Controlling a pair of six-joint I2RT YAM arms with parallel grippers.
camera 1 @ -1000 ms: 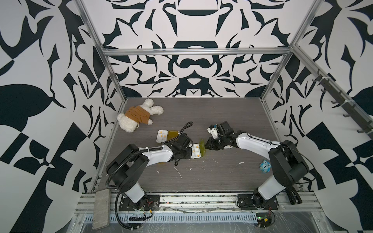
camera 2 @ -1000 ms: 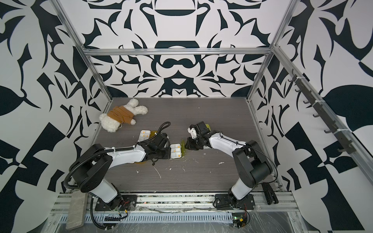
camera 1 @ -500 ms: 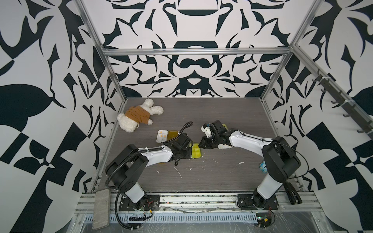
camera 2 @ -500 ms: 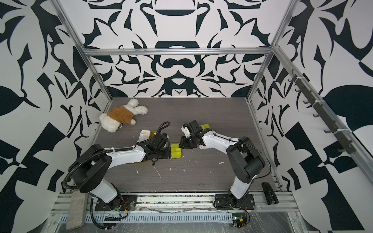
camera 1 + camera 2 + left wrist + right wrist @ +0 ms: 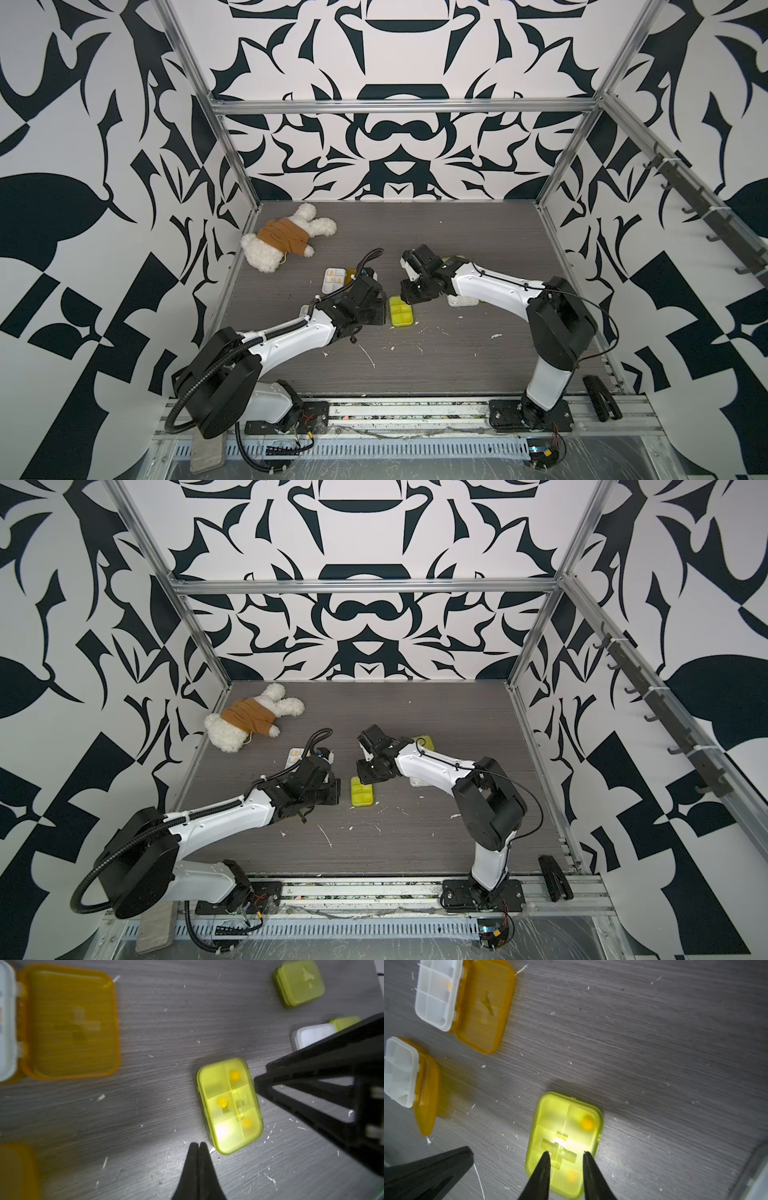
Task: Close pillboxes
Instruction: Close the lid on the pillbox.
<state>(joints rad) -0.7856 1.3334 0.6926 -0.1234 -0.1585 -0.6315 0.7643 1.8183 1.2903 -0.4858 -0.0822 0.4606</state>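
A yellow-green pillbox (image 5: pixel 401 311) (image 5: pixel 362 791) lies mid-table with its lid down, yellow pills showing through it (image 5: pixel 229 1105) (image 5: pixel 564 1142). My right gripper (image 5: pixel 565 1153) (image 5: pixel 410 294) hangs just over its lid, jaws open, gripping nothing. My left gripper (image 5: pixel 198 1144) (image 5: pixel 376 309) is shut and empty, its tip beside the box's corner. An amber pillbox (image 5: pixel 70 1022) (image 5: pixel 483 1005) (image 5: pixel 333 279) lies open, and a second amber one (image 5: pixel 423 1088) is open too. Another yellow-green pillbox (image 5: pixel 299 982) (image 5: pixel 424 742) is closed. One more pillbox (image 5: pixel 313 1034) (image 5: pixel 463 300) lies partly hidden under the right arm.
A plush toy in a brown shirt (image 5: pixel 286 239) lies at the back left. White crumbs and scraps (image 5: pixel 370 355) litter the dark wood-grain table (image 5: pixel 457 353). Patterned walls and metal frame rails close in three sides.
The middle yellow-green pillbox's lid went from open to down. My right gripper moved left over it and its jaws have spread apart. The left gripper stayed shut beside it.
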